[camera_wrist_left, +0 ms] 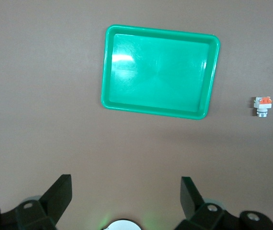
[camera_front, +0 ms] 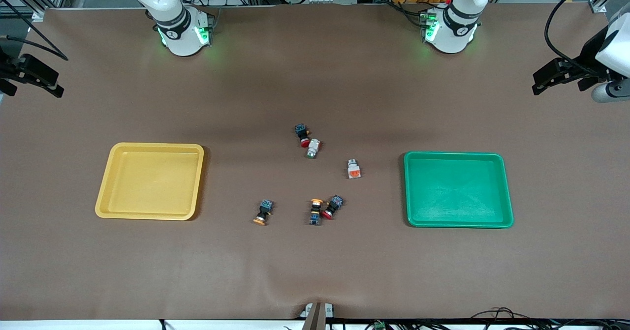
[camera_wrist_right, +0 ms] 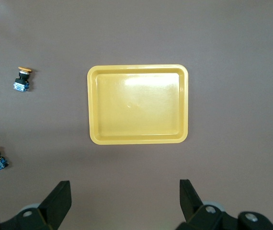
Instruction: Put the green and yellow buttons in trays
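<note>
The yellow tray (camera_front: 150, 181) and green tray (camera_front: 457, 190) lie empty, also in the right wrist view (camera_wrist_right: 137, 104) and left wrist view (camera_wrist_left: 160, 72). Between them lie two black buttons with orange-yellow caps (camera_front: 263, 212) (camera_front: 315, 211), a white green-tipped button (camera_front: 313, 148) and a white orange-marked button (camera_front: 354, 169) (camera_wrist_left: 262, 106). One orange-capped button shows in the right wrist view (camera_wrist_right: 22, 79). My left gripper (camera_front: 539, 85) (camera_wrist_left: 126, 191) hangs open and empty, high over the left arm's end. My right gripper (camera_front: 53, 85) (camera_wrist_right: 125, 194) hangs open and empty, high over the right arm's end.
Two black switches with red caps lie among the buttons: one (camera_front: 301, 134) touches the green-tipped button, one (camera_front: 333, 206) leans on an orange-capped button. The brown table cover (camera_front: 315, 271) lies smooth near the front edge.
</note>
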Available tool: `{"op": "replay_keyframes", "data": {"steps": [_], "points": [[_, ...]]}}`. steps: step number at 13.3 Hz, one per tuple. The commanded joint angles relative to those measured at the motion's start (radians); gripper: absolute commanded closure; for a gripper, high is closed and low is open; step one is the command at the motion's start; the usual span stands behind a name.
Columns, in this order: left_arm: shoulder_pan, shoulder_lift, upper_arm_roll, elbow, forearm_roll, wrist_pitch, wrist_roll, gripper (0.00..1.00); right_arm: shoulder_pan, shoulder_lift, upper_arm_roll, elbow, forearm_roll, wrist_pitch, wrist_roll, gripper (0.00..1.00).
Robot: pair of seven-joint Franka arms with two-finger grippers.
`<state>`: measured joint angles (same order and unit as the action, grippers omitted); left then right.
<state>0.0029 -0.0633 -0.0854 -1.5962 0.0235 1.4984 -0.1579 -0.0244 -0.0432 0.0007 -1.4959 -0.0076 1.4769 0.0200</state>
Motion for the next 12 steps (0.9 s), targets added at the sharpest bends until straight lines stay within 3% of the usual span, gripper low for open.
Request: {"op": "replay_keyframes", "data": {"steps": [1, 12], "points": [[0.006, 0.014, 0.003, 0.021, 0.001, -0.021, 0.003, 0.0, -0.025, -0.009, 0.022, 0.006, -0.017, -0.014, -0.008, 0.0], [-0.007, 0.049, -0.027, 0.035, 0.049, -0.021, 0.008, 0.0, -0.037, -0.004, 0.018, -0.003, -0.006, -0.015, 0.0, 0.0]]}}
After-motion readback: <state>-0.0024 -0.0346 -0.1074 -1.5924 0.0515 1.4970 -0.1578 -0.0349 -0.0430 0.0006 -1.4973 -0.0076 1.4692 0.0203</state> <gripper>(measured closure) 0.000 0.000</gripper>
